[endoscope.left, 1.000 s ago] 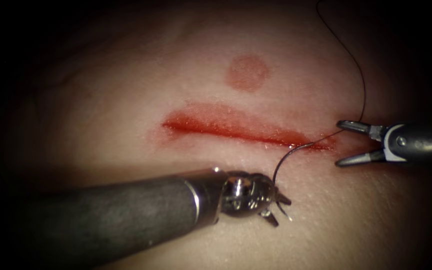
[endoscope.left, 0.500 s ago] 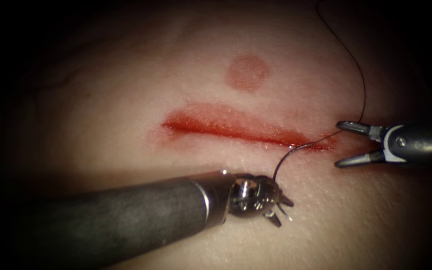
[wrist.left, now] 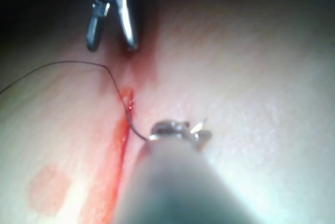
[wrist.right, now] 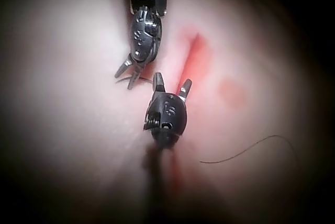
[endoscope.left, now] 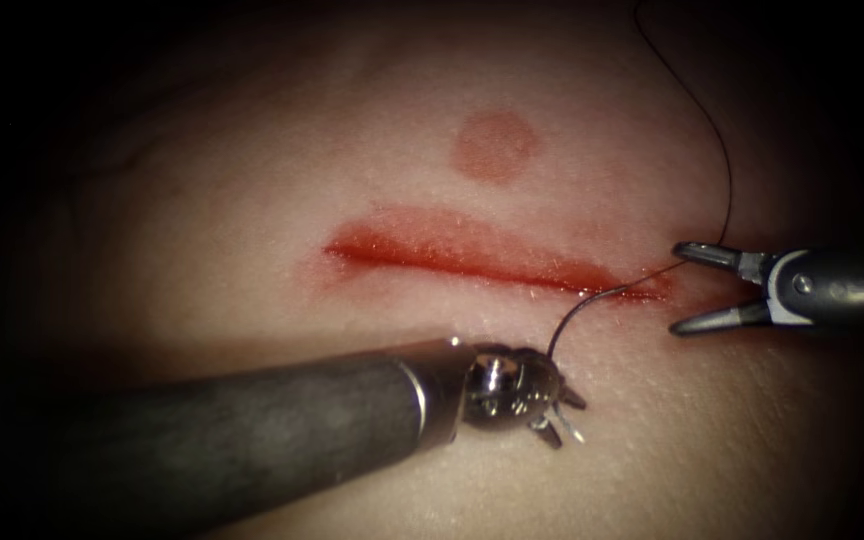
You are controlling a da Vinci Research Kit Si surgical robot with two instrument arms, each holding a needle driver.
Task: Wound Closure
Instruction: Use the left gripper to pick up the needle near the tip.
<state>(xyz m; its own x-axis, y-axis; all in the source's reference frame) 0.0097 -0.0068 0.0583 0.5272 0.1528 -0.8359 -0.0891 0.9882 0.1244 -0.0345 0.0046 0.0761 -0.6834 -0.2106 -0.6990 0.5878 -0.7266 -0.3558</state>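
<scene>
Holding: my left claw [endoscope.left: 564,412] is open around the needle [endoscope.left: 564,322], close to one end of its curve, with a short bright stub poking out past my jaws.
Left claw seen elsewhere: it shows again at [wrist.left: 180,131] and at [wrist.right: 131,72].
Needle: from my left claw it arcs up and away toward the cut [endoscope.left: 482,258], and its far end meets the tissue [endoscope.left: 252,200] at the cut's right end; I cannot tell how deep it sits there.
Thread [endoscope.left: 722,160]: it leaves the far end of the needle, runs right to just beside the upper jaw of my right claw, then climbs away over the tissue.
Right claw [endoscope.left: 680,288]: its jaws are spread wide apart, holding nothing, just past the right end of the cut, across the needle from my left claw; also at [wrist.left: 111,38] and [wrist.right: 171,87].
Red fluid [endoscope.left: 422,245]: it lines the cut.
Round mark [endoscope.left: 494,146]: a pale red spot lies on the tissue beyond the cut, well apart from both claws.
</scene>
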